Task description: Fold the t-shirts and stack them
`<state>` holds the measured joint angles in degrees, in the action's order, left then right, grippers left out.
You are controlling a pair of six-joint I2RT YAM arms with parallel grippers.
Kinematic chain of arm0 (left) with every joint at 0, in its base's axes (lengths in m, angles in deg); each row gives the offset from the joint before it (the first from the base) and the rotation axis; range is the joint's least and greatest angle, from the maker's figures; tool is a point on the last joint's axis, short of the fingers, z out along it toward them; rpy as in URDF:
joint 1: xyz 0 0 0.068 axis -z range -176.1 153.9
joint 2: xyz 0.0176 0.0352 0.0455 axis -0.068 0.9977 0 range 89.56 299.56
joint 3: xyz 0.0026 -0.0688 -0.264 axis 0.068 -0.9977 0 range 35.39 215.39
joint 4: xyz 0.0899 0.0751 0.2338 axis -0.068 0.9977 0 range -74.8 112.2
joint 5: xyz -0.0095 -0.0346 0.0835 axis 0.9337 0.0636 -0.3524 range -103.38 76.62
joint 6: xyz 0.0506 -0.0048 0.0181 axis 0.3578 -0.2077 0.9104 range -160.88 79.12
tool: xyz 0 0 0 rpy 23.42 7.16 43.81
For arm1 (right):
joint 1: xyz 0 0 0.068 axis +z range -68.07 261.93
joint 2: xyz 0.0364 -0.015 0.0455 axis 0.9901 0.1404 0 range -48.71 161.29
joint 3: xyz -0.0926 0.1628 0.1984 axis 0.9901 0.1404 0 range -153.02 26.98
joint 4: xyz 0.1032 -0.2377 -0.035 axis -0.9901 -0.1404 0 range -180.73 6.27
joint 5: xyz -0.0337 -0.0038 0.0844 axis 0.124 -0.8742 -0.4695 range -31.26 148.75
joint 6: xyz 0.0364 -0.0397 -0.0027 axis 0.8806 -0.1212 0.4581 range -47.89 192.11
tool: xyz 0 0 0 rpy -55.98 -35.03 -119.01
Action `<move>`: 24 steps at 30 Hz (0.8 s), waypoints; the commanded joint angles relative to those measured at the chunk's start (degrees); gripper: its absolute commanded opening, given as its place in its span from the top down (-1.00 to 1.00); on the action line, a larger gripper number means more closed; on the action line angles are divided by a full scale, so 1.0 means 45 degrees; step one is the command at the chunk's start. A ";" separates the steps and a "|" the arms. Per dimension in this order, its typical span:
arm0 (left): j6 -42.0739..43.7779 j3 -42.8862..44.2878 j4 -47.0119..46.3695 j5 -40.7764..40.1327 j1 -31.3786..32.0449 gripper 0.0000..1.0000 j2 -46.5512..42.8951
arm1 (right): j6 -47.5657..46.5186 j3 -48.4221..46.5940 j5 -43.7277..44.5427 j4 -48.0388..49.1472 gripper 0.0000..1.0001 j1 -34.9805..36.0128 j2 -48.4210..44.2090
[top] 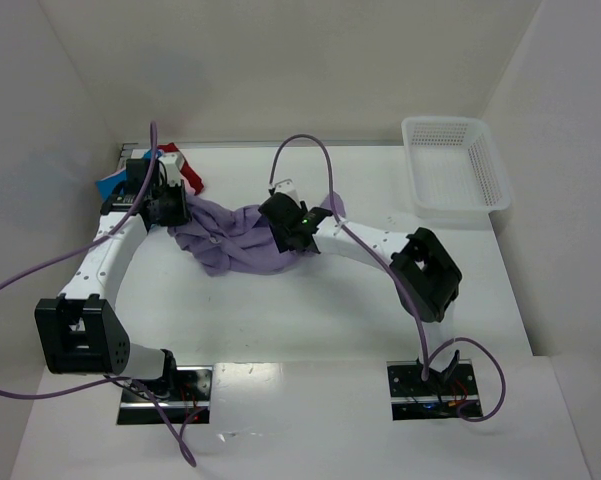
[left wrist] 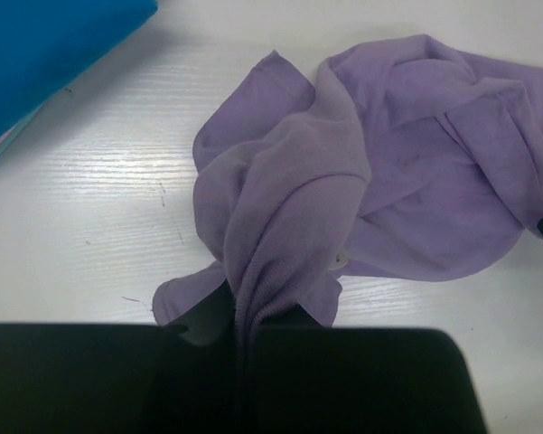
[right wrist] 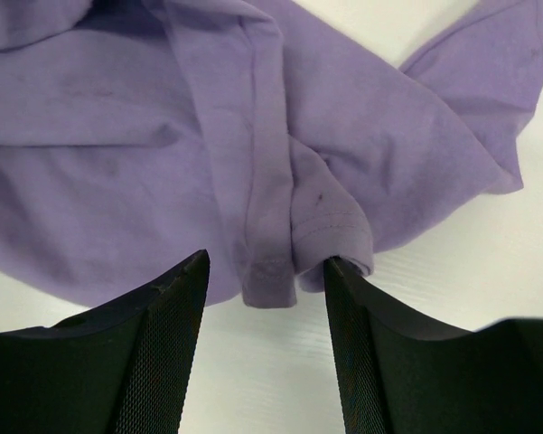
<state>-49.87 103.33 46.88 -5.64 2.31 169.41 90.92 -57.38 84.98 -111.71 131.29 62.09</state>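
From above, the purple shirt (top: 235,238) lies crumpled on the counter (top: 310,320), left of centre, with the left pincer (top: 180,212) at its left edge and the right pincer (top: 292,228) over its right side. A folded blue shirt (top: 110,186) and a red shirt (top: 187,170) sit in the far left corner, just beyond the left arm, and a white basket (top: 455,165) stands well apart at the far right. Only this view shows both arms, the stack and the basket together, but it cannot show what either pincer is doing. The left wrist view settles that for its side: the left pincer is clenched on a gathered ridge of purple cloth, the rest spilling away in loose folds, and the blue shirt fills the upper left corner. The right wrist view shows what the others hide: the right pincer is released, its jaws standing to either side of a doubled hem (right wrist: 271,271), the right fingertip about touching the cloth. The step in hand seems to be spreading the shirt flat before folding. To do it well, the right pincer should probably come down and close squarely on that hem alone, not on the layers beneath, then draw away from the left so the cloth stretches out without dragging into the stack.
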 commanded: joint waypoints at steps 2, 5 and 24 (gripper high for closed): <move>0.0202 -0.0118 -0.0322 0.0212 0.0001 0.99 -0.0167 | -0.0176 -0.0862 0.0497 -0.0420 -0.19 0.0378 0.0025; 0.0202 -0.0118 -0.0322 0.0329 0.0001 0.99 -0.0167 | -0.0176 -0.1020 0.1199 -0.0732 -0.19 0.0630 0.0338; 0.0202 -0.0118 -0.0322 0.0329 0.0001 0.99 0.0067 | 0.0293 -0.1254 0.1454 -0.2081 -0.25 0.1120 -0.0365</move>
<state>-49.85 102.85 46.88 -5.55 2.31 169.50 91.73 -61.64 91.24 -120.39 135.62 63.27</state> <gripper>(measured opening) 0.022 0.625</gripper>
